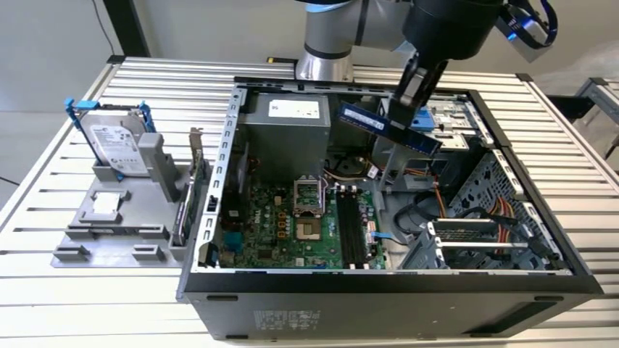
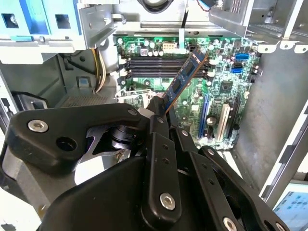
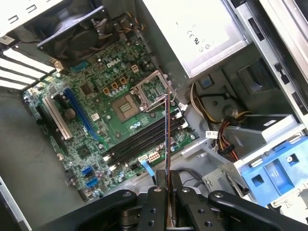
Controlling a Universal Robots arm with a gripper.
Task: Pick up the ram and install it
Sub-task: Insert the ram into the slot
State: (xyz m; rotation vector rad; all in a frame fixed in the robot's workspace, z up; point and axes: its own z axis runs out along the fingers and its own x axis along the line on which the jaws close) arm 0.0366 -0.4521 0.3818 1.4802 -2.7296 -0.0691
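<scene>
On the exterior view's left you have the slatted table [image 1: 48,290] with a grey fixture [image 1: 106,232] on it. A hard drive [image 1: 114,143] stands upright in the fixture, and a bracketed card [image 1: 193,181] stands on edge just beside the case wall [image 1: 230,167]. All of that sits well apart from the arm.

Inside the open case, the motherboard [image 1: 290,225] lies flat. The memory slots [image 1: 353,232] run alongside the processor socket [image 1: 306,196]. The power supply [image 1: 285,134] closes off the far end. Above the slots the case is open.

The gripper [image 1: 406,101] is clenched on the ram [image 1: 387,125], gripping it near its middle. You see the stick tilted in the air above the case's rim, between the power supply and the drive cage [image 1: 483,210] on the exterior view's right. It touches nothing but the fingers.

The exterior view gives you the height: the ram is well above the board. The second wrist view gives you its flat face, with the ram [image 2: 185,77] slanting out from the gripper [image 2: 161,103] across the slots [image 2: 154,65]. The first wrist view gives you the ram [image 3: 167,130] edge-on, a thin line rising from the gripper [image 3: 167,180] and crossing the slots [image 3: 139,139] at an angle, not parallel to them. It also shows you bundled cables [image 3: 226,130] and a blue drive bay [image 3: 274,173] crowding one end of the slots.
</scene>
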